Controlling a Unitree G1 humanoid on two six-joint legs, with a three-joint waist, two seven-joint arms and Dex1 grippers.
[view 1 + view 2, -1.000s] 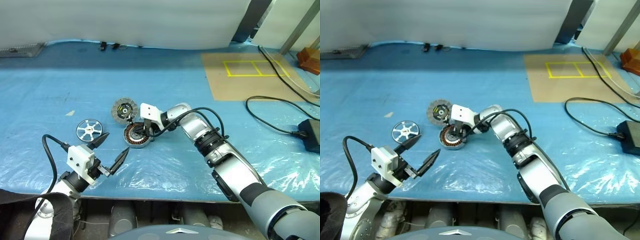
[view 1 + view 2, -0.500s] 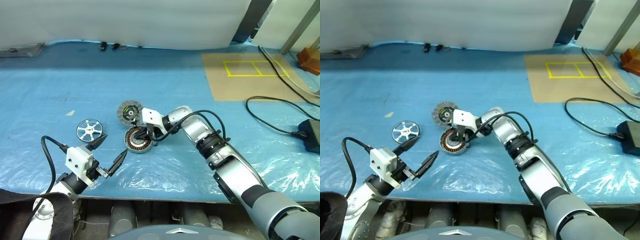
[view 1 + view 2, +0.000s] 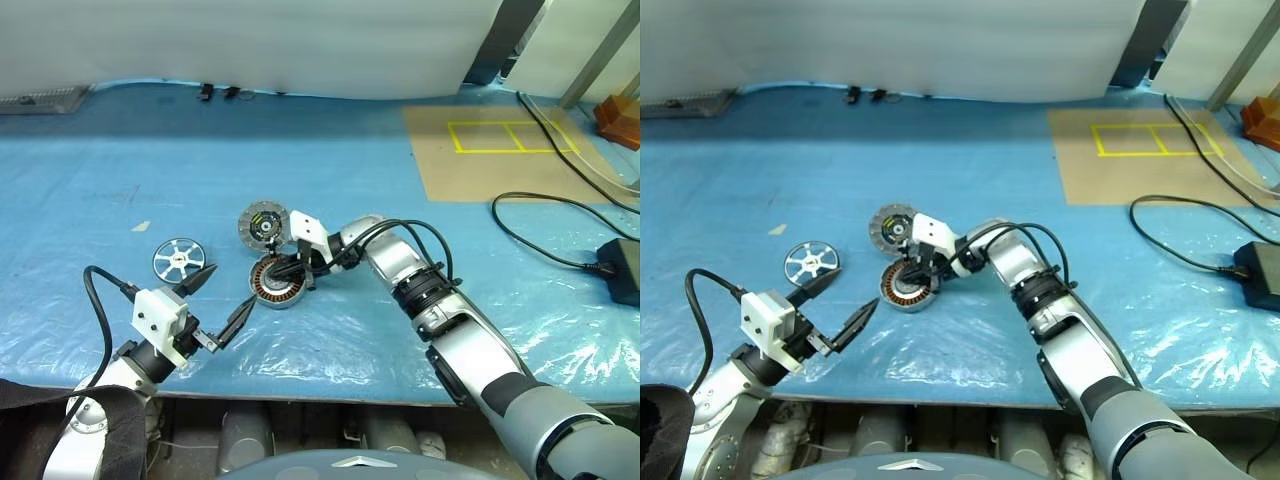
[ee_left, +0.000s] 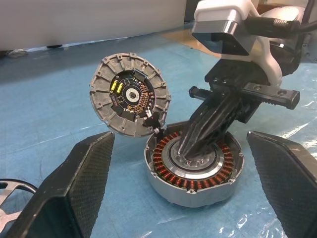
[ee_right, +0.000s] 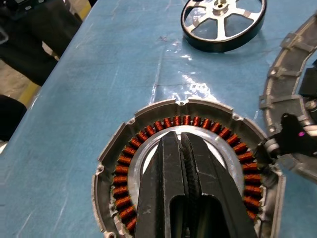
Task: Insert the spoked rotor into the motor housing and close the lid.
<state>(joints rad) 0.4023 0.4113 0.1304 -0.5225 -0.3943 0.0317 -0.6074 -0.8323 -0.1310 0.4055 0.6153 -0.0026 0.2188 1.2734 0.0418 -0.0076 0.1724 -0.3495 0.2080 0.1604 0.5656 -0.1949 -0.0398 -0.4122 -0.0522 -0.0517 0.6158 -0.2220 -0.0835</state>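
- Blue plastic sheeting covers the work surface, and the motor housing sits on it near the front edge, open side up, with its ring of copper-brown windings exposed.
- Pressed together with no gap, the two black fingers of the right gripper point down into the dark centre of the housing; they grip nothing that can be seen, and whether their tips touch the bottom is hard to judge.
- Hinged to the housing's far rim, the lid stands raised and swung back, its dark inner face with the yellow-green mark turned toward the left wrist camera and its grey toothed rim plain to see.
- Off to the robot's left of the housing, the spoked rotor lies flat on the sheeting, apart from the housing and lid and touching neither gripper.
- Spread wide and empty, the left gripper hovers near the table's front edge, pointing toward the housing; one fingertip lies just beside the rotor, the other just short of the housing.
- Farther right, a tan board with yellow tape squares lies on the sheeting, with black cables trailing past it.
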